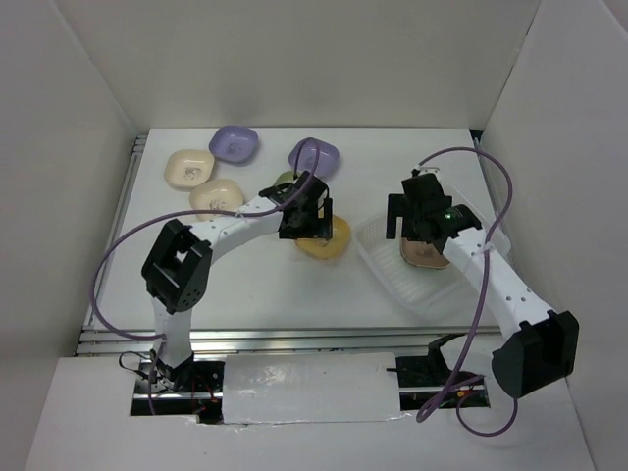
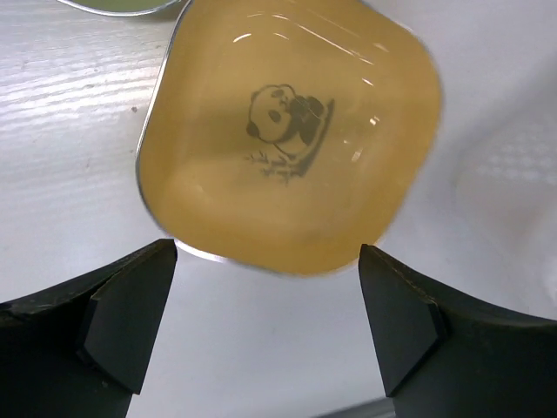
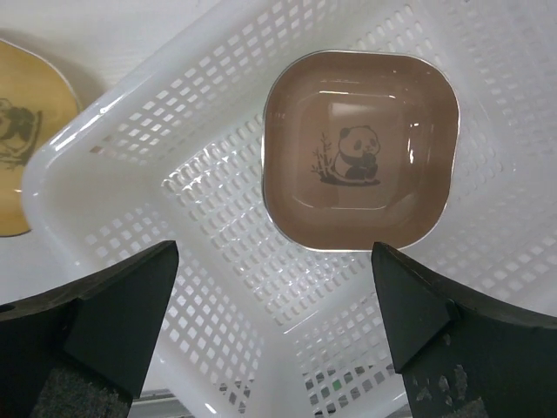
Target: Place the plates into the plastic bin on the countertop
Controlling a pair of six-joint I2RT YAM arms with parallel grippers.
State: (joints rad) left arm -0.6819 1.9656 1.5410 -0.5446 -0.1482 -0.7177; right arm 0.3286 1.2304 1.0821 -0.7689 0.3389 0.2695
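A yellow plate [image 1: 326, 240] lies on the white countertop [image 1: 255, 275]. My left gripper [image 1: 307, 228] hovers over its near edge, open and empty; in the left wrist view the plate [image 2: 287, 131] sits just beyond the open gripper [image 2: 265, 326]. A brown plate [image 1: 425, 257] lies in the clear plastic bin [image 1: 388, 273]. My right gripper [image 1: 417, 234] hangs open and empty above it; the right wrist view shows that plate [image 3: 361, 148] in the bin [image 3: 200, 200] ahead of the gripper [image 3: 274, 326]. Two purple plates [image 1: 234, 144] [image 1: 314, 155], two cream plates [image 1: 188, 168] [image 1: 215, 196] and a partly hidden green plate [image 1: 283, 180] lie at the back.
White walls close in the table at the back and on both sides. Metal rails [image 1: 128, 196] run along the left and near edges. A purple cable [image 1: 488, 177] loops over the bin's far side. The green plate's edge [image 2: 122, 4] shows just beyond the yellow plate.
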